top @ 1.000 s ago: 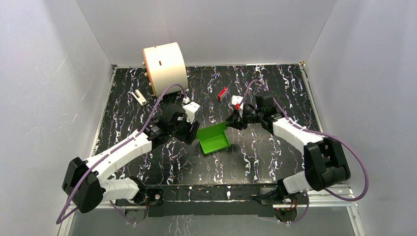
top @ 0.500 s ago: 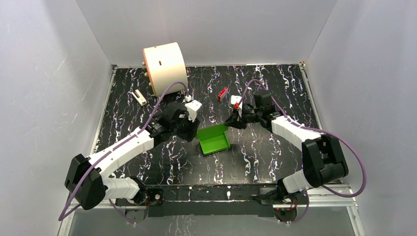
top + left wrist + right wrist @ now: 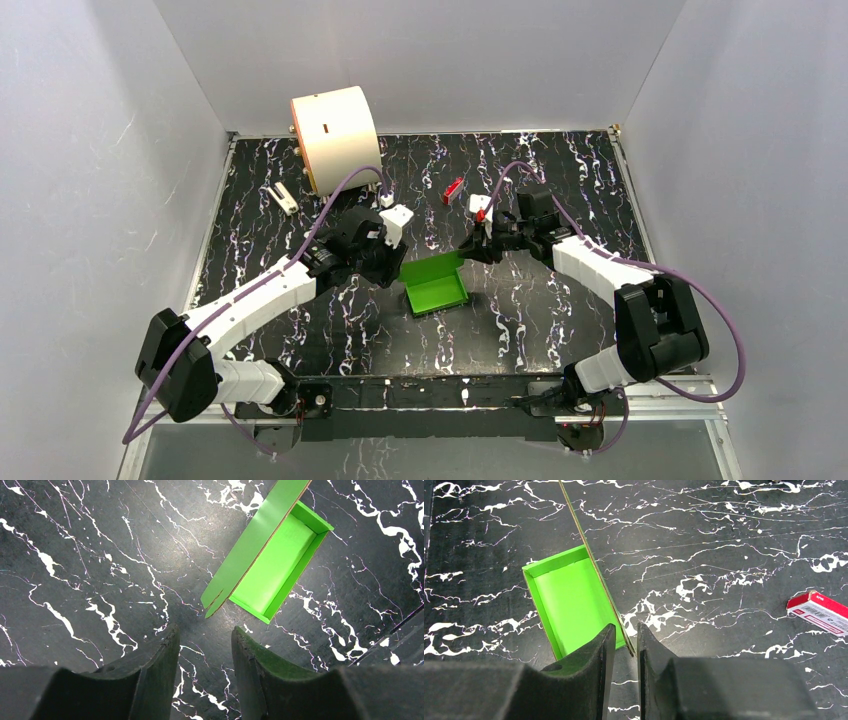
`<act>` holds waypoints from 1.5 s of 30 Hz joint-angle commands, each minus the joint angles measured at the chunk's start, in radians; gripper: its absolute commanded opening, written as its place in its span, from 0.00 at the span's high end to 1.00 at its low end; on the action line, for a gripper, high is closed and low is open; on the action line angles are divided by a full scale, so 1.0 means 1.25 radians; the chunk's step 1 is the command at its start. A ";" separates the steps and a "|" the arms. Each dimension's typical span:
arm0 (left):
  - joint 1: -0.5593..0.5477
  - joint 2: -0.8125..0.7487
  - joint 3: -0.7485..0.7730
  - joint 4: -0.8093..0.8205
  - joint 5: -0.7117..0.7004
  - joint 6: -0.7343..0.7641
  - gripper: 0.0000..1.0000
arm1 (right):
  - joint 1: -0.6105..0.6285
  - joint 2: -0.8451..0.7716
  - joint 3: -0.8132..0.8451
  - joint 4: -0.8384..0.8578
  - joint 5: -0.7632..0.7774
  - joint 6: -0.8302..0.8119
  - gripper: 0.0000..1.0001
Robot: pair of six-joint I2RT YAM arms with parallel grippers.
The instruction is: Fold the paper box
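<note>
Paper box (image 3: 435,285): it sits open near the middle of the worktop (image 3: 560,310), between my two arms. It is a shallow green tray with low walls up on three sides and a tall flap (image 3: 255,545) rising along its far long side.
Left tool (image 3: 202,650): empty, its fingers about half apart. It hovers just short of the flap's left corner and touches nothing.
Right tool (image 3: 626,641): its gap is narrow and the flap's right end runs into it. The card looks thinner than the gap, so I judge it straddled and not pinched.
Step in hand: as I read it, taking hold of the tall flap at both ends so I can fold it over the tray.
Doing it well: I would nip the right end first, lightly and close to the top edge. Then I would bring the left fingers around the other corner, squared to the card so that it enters the gap edge-on.
Fold: I would move both ends together so the flap turns on its crease and does not twist.
Risk: the tray is light. A nudge from the left fingers could slide it, or a hard pinch could crumple the corner.
Others: the red block (image 3: 453,188) and the cream cylinder (image 3: 335,135) lie well apart towards the back, out of my way.
</note>
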 commanded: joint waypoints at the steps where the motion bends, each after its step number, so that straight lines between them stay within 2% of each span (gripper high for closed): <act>1: 0.004 -0.002 0.031 -0.010 0.009 0.011 0.60 | -0.006 -0.037 0.017 0.004 -0.002 -0.013 0.69; 13: 0.004 0.017 0.048 -0.010 0.022 0.013 0.62 | -0.007 -0.027 0.017 -0.021 -0.015 -0.015 0.77; 23: 0.004 0.048 0.066 -0.009 0.051 0.031 0.67 | -0.007 -0.036 0.013 -0.023 -0.016 -0.015 0.78; 32: 0.004 0.078 0.074 -0.011 0.053 0.053 0.76 | -0.007 -0.046 0.006 -0.018 -0.006 -0.005 0.77; 41: 0.005 0.086 0.083 -0.003 0.078 0.053 0.94 | -0.007 -0.061 -0.009 -0.017 -0.006 0.010 0.80; 45: 0.005 0.087 0.082 -0.003 0.083 0.057 0.98 | -0.007 -0.064 -0.012 -0.014 -0.009 0.012 0.81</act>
